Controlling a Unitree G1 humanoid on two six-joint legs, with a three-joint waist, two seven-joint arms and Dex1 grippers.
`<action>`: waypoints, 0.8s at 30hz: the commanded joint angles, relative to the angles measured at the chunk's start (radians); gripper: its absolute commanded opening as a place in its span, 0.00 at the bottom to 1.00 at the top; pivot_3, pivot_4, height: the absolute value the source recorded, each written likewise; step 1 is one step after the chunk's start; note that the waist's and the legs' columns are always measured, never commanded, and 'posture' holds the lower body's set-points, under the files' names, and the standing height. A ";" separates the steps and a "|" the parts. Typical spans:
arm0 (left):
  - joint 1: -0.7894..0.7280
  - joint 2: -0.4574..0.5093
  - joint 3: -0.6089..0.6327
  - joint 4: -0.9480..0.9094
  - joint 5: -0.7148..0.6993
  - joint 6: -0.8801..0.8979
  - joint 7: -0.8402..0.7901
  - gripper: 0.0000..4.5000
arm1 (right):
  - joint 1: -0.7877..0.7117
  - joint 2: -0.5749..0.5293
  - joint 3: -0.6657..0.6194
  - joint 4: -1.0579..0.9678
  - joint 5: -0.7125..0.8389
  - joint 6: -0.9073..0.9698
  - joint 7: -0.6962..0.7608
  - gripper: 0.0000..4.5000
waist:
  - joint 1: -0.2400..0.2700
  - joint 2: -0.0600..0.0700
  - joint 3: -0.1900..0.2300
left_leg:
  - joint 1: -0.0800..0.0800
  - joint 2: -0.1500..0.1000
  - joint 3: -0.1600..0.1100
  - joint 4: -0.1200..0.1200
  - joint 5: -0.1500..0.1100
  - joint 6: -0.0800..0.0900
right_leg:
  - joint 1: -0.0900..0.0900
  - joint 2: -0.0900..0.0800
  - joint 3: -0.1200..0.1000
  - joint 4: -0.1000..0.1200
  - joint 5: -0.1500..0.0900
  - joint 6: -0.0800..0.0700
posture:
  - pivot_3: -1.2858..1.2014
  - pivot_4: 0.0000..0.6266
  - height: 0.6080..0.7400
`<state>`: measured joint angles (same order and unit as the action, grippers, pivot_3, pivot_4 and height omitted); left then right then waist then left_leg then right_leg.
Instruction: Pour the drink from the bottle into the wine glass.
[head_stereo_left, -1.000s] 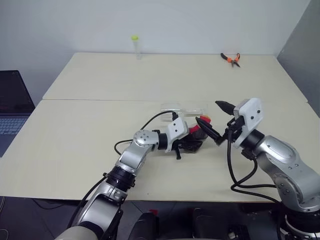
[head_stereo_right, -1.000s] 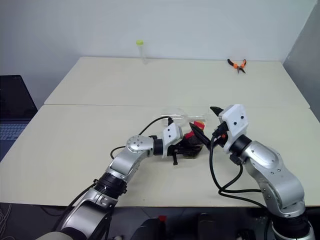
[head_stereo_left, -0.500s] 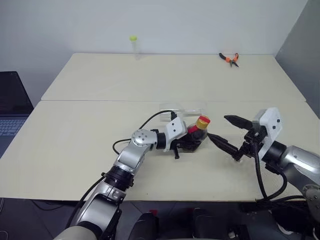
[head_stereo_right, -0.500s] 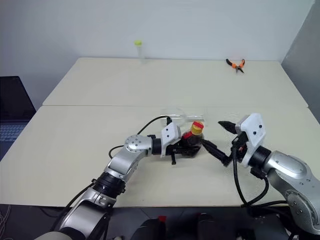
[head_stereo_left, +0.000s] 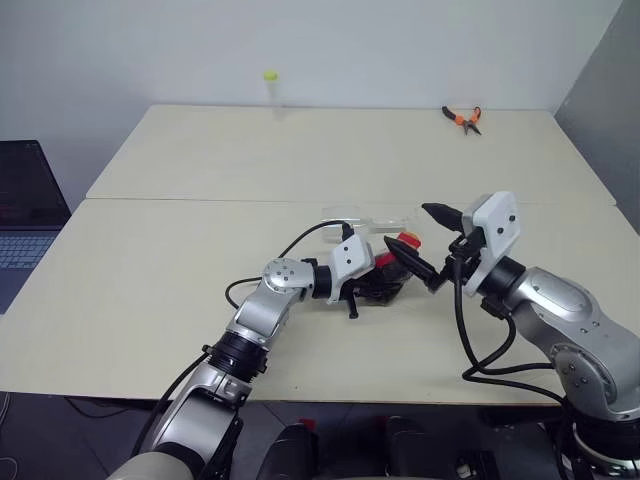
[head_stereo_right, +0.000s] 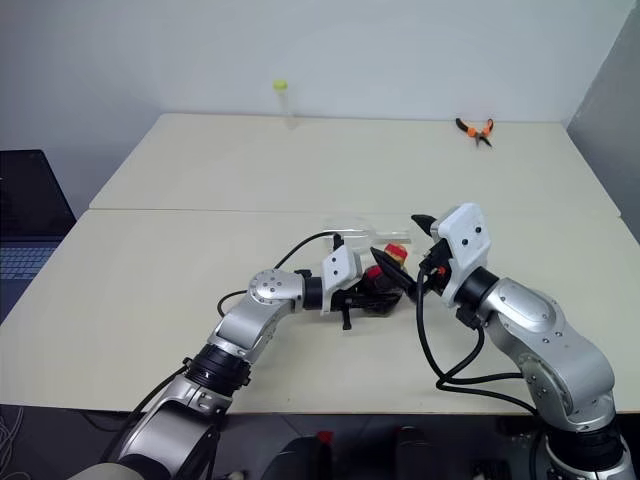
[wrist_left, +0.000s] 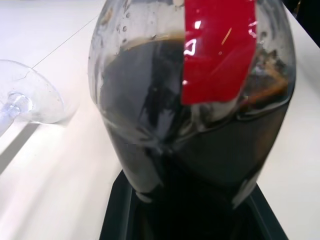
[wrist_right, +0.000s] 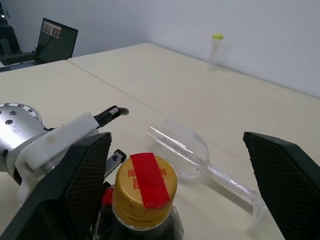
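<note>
The bottle (wrist_right: 145, 200) is standing near the middle of the table (head_stereo_left: 180, 250), and everything else is placed from it here. The left gripper (head_stereo_left: 372, 283) is clamping the bottle's body from the robot's left, its 2 black fingers closed tight around the plastic. Inside, the drink (wrist_left: 190, 150) is filling the bottle almost to the shoulder, dark and nearly black, with the red label strip running down the front. The yellow cap with its red tape is sitting on the neck.

The right gripper (wrist_right: 172, 185) is hovering level at the cap, on the bottle's right, with its 2 fingers (wrist_right: 85, 185) spread wide, 1 on either side of the cap and not touching it; it is holding nothing.

The wine glass (wrist_right: 182, 150) is lying on its side just behind the bottle, empty, with its bowl nearer the left gripper's side and its stem pointing away.

Well behind the bottle, a slim clear tube (head_stereo_left: 269, 92) is standing at the table's far edge, and orange-handled pliers (head_stereo_left: 462, 118) are lying at the far right. A laptop (head_stereo_left: 25, 215) is sitting off the table to the bottle's left.
</note>
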<state>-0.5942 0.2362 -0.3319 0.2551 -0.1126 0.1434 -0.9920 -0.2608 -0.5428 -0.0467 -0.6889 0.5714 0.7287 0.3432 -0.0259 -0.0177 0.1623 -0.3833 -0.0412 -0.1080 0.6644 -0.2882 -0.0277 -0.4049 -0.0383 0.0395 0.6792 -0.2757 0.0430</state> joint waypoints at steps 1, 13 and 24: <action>-0.018 -0.009 0.016 -0.033 -0.012 -0.025 0.003 0.16 | 0.030 -0.021 -0.076 -0.019 0.018 -0.013 0.023 1.00 | -0.001 0.000 0.000 | 0.000 0.000 0.000 0.000 0.000 0.000 | 0.000 0.000 0.000 0.000 0.000 0.000 | 0.52 0.24 1.00; -0.020 -0.013 0.016 -0.027 -0.010 -0.031 0.002 0.16 | 0.151 -0.120 -0.215 -0.094 0.196 0.071 0.113 1.00 | -0.002 0.000 0.000 | 0.001 0.000 0.001 0.000 0.000 0.000 | 0.000 0.000 0.001 0.001 0.000 0.000 | 0.52 0.24 1.00; -0.024 -0.015 0.013 -0.024 -0.009 -0.032 -0.001 0.16 | 0.074 -0.090 -0.136 -0.123 0.268 0.115 0.009 1.00 | -0.003 0.000 0.000 | 0.001 0.001 0.000 0.000 0.000 0.000 | 0.000 0.001 0.000 0.001 0.000 0.000 | 0.52 0.24 1.00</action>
<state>-0.5947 0.2252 -0.3345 0.2626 -0.1112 0.1387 -0.9931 -0.1721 -0.6389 -0.1872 -0.7841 0.8466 0.8547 0.3816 -0.0291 -0.0177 0.1623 -0.3825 -0.0404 -0.1078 0.6642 -0.2883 -0.0273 -0.4045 -0.0373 0.0395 0.6801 -0.2757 0.0430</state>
